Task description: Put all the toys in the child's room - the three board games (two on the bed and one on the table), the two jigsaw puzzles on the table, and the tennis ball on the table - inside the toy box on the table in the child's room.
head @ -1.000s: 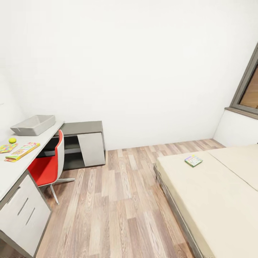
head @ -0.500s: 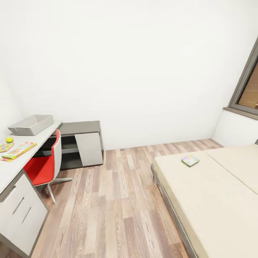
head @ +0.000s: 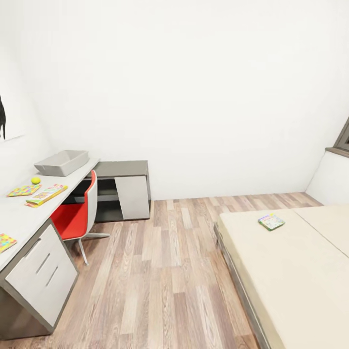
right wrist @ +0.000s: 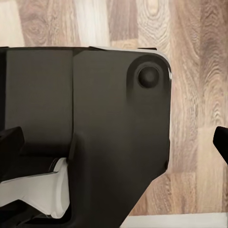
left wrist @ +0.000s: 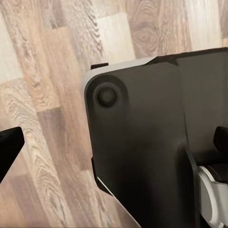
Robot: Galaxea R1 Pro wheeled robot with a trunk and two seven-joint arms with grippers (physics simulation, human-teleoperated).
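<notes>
The light grey toy box (head: pixel 62 162) stands at the far end of the table (head: pixel 22 220). In front of it lie the tennis ball (head: pixel 35 180), a jigsaw puzzle (head: pixel 24 190) and a board game (head: pixel 46 195) with yellow edges. Another jigsaw puzzle (head: pixel 6 241) pokes in at the picture's left edge. One board game (head: pixel 271 222) lies on the cream bed (head: pixel 291 271). The left gripper (left wrist: pixel 114 142) and right gripper (right wrist: pixel 116 142) hang open over the robot's dark base, holding nothing.
A red chair (head: pixel 75 218) is tucked under the table beside the white drawer unit (head: pixel 41 271). A low dark grey cabinet (head: pixel 123 186) stands against the back wall. Wood-plank floor (head: pixel 165 271) runs between table and bed. A window frame (head: pixel 343 141) shows at right.
The whole head view has swung left: more of the table, a second puzzle and a black wall picture have come into view, and the window has slid to the right. The toys lie unmoved.
</notes>
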